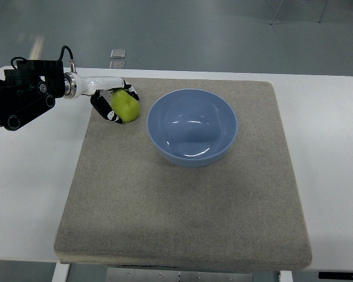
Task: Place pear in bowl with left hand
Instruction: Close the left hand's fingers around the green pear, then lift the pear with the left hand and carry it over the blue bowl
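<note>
A yellow-green pear (127, 106) lies at the far left of the beige mat, just left of the blue bowl (192, 127). My left hand (116, 103) reaches in from the left edge, its black-tipped fingers (101, 108) curled around the pear on both sides. The bowl is round, glossy and empty, standing in the far middle of the mat. A narrow gap separates the pear from the bowl's rim. The right arm does not show.
The beige mat (182, 205) covers most of the white table (335, 176). The black forearm (20, 94) of the left arm lies over the table's far left corner. A small grey object (118, 53) sits beyond the table's far edge.
</note>
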